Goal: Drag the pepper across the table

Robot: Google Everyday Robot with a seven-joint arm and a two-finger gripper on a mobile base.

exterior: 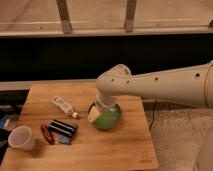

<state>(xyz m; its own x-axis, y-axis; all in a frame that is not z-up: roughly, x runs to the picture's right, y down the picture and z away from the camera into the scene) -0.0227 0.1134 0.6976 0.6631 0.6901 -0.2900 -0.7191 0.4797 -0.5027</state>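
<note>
The pepper [47,134] is a slim dark red chili lying near the front left of the wooden table [110,147], between a white cup and a striped flat object. My gripper [101,113] hangs from the cream arm that reaches in from the right. It sits over the middle of the table, right above a round green object [108,119], well to the right of the pepper. Its jaws stand wide, with one pale finger pad [94,115] showing. I cannot tell whether it touches the green object.
A white cup [21,138] stands at the front left corner. A black-and-white striped flat object [62,127] lies next to the pepper. A white bottle with a reddish tip [64,106] lies behind them. A dark wall runs behind the table.
</note>
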